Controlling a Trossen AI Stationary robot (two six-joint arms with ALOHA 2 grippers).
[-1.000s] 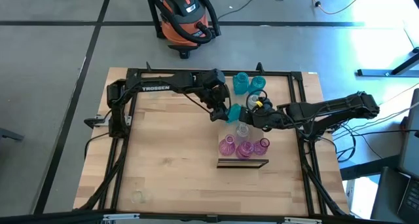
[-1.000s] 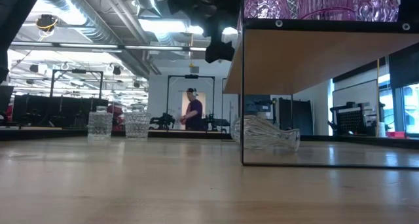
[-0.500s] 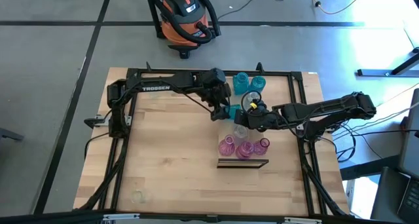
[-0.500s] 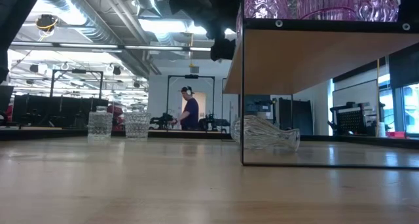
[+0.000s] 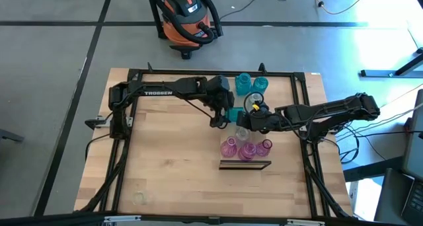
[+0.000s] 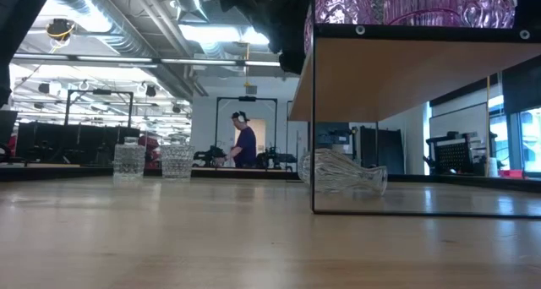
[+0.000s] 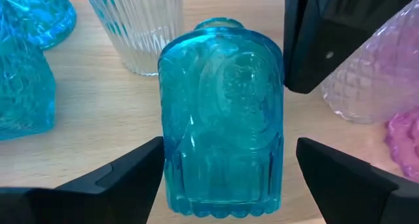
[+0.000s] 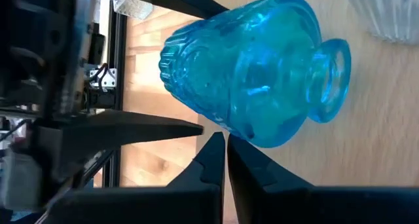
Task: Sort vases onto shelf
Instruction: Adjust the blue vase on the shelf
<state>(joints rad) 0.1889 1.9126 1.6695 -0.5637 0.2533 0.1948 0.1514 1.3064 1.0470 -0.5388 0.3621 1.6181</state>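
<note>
here the left tool (image 7: 222, 178) gapes around the teal vase (image 7: 221, 119), right tool (image 8: 226, 158) pinched together.

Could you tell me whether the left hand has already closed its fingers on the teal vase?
No: in the left wrist view the teal vase stands between the fingers with a clear gap only on the right side.

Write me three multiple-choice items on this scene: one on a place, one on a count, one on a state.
1. The teal vase in front of the left wrist camera stands:
A. on the floor
B. between the fingers of the left gripper
C. inside the vacuum cleaner

2. Pink vases in the high view:
A. one
B. six
C. three

3. The right gripper is:
A. shut
B. wide open
C. holding a pink vase

Key:
1 B: the teal vase is flanked by the left gripper.
2 C: three pink vases stand together.
3 A: the right gripper shows no gap.
</note>
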